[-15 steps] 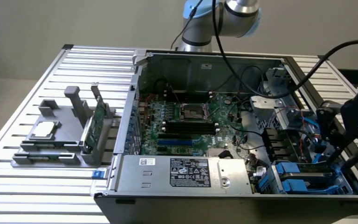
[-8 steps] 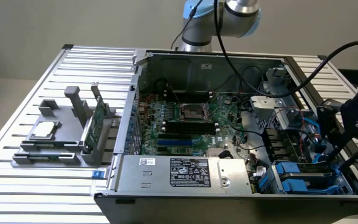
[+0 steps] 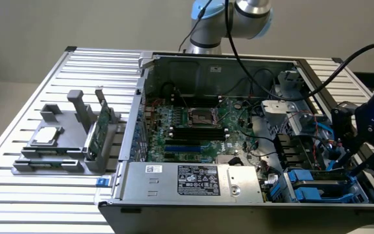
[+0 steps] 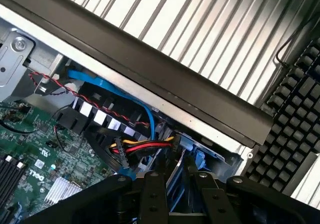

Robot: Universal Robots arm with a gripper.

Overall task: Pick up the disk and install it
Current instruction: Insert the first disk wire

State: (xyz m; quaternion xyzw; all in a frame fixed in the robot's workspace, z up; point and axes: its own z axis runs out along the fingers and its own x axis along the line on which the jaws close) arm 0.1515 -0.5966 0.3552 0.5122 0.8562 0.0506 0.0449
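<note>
My gripper (image 3: 354, 168) reaches down into the drive bay at the near corner of the open computer case (image 3: 213, 63), on the exterior view's right. In the wrist view its two dark fingers (image 4: 152, 194) stand close together, with a strip of blue plastic showing between them. That strip belongs to the disk (image 4: 192, 151), seen edge-on in its blue carrier and pointing into the bay. In the exterior view the disk (image 3: 331, 171) is a thin dark slab just above the bay's blue carriers (image 3: 313, 190). Its label is hidden.
A grey fixture (image 3: 50, 163) on the exterior view's left holds a small silver chip (image 3: 47, 135) and an upright green card (image 3: 99, 129). The power supply (image 3: 200, 180) sits beside the bay. Red and yellow cables (image 4: 145, 145) cross near the fingers. A black keyboard (image 4: 295, 119) lies outside the case.
</note>
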